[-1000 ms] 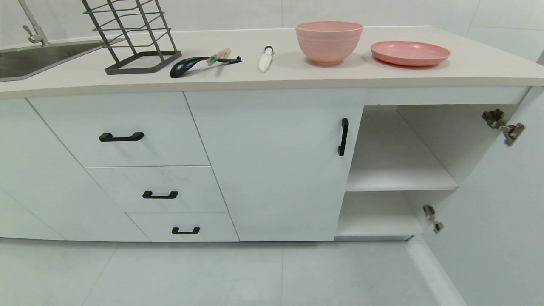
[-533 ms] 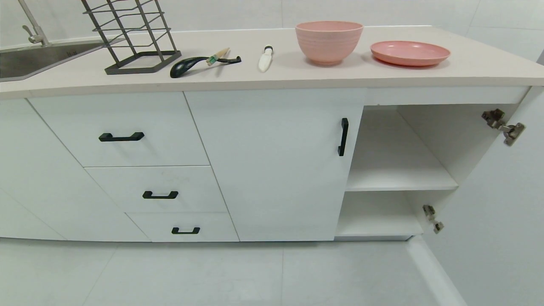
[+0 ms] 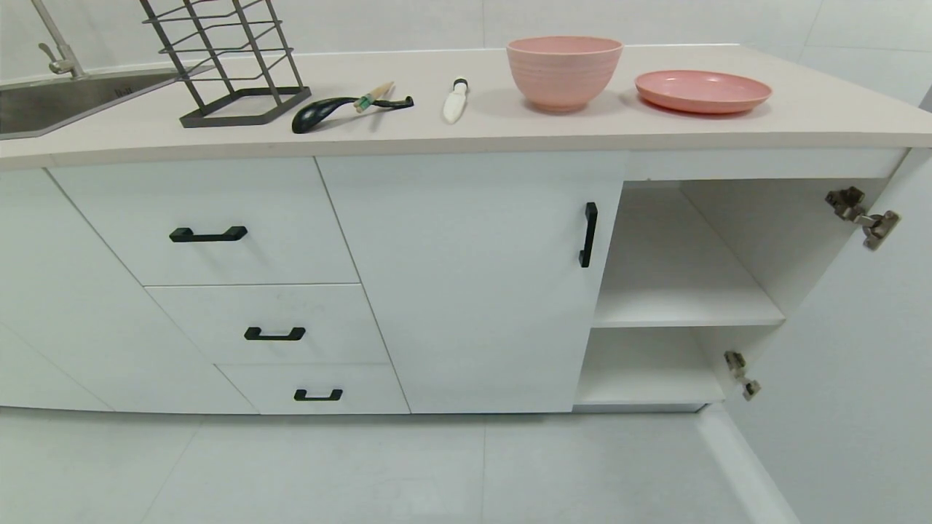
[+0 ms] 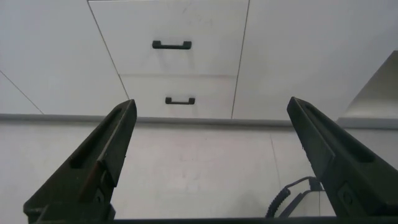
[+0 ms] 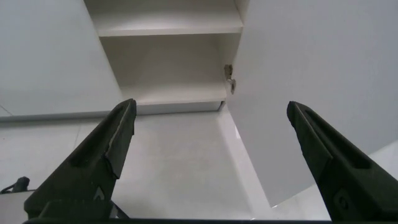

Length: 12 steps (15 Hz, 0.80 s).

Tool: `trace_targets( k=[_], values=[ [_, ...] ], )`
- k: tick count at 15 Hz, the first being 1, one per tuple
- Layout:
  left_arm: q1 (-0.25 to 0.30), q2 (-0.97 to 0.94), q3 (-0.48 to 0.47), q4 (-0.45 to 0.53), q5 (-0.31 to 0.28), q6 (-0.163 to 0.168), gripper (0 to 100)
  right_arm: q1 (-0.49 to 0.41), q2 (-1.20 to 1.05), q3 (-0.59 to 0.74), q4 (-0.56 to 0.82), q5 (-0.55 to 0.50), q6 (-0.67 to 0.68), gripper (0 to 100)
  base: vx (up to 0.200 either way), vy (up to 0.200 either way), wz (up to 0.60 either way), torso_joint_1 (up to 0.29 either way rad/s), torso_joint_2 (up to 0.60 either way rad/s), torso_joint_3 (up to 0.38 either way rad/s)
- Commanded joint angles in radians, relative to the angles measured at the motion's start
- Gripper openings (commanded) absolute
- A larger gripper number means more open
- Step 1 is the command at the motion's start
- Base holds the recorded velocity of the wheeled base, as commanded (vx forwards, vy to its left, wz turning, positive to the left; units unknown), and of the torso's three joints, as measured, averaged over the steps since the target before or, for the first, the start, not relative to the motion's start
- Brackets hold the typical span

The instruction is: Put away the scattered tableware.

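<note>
Along the beige countertop [image 3: 510, 135], from the left: a steel sink [image 3: 44, 102] with its faucet [image 3: 57, 51], then a dark wire rack [image 3: 233, 73] standing upright. Just beside the rack's base, a black spoon [image 3: 320, 113] lying flat, with a wooden-handled utensil [image 3: 373, 96] crossing its handle. Near those but apart, a white utensil [image 3: 455, 103] with a dark end. Farther right, a pink bowl [image 3: 564, 73] sitting upright and, just beside it without touching, a pink plate [image 3: 703, 91].

Beneath the counter, three shut drawers [image 3: 218, 204] with black handles, a closed cabinet door [image 3: 473, 276], then an open cabinet [image 3: 684, 309] with an upper and a lower shelf, and its open door [image 3: 859, 349] swung wide at far right.

Down low, the left gripper [image 4: 211, 106] over the tiled floor [image 4: 199, 168], fingers spread wide apart around nothing, facing the lower drawers. Likewise spread wide and holding nothing, the right gripper [image 5: 211, 106], facing the open cabinet's lower compartment.
</note>
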Motion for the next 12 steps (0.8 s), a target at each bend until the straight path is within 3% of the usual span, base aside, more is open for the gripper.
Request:
trace_targets(
  k=[1, 4, 5, 8, 12],
  values=[
    [0.001, 0.004, 0.0, 0.0, 0.0, 0.001, 100, 0.0, 0.004, -0.001, 0.0, 0.0, 0.0, 100, 0.0, 0.0, -0.6, 0.007, 0.0, 0.002],
    [0.001, 0.004, 0.0, -0.002, 0.003, -0.042, 100, 0.0, 0.002, 0.0, 0.0, 0.0, 0.0, 100, 0.0, 0.0, 0.0, 0.0, 0.0, 0.0],
    [0.0, 0.004, 0.0, -0.002, 0.005, -0.045, 100, 0.0, 0.004, 0.0, 0.0, 0.0, 0.0, 100, 0.0, 0.0, 0.0, 0.0, 0.0, 0.0],
    [0.0, 0.004, 0.0, -0.002, 0.009, -0.048, 100, 0.0, 0.002, 0.0, 0.0, -0.001, 0.001, 100, 0.0, -0.2, 0.0, 0.004, 0.0, -0.004],
    [0.001, 0.004, 0.0, -0.002, 0.011, -0.048, 100, 0.0, 0.002, 0.0, 0.0, -0.003, 0.01, 100, 0.0, 0.0, 0.0, 0.0, 0.0, 0.0]
  ],
)
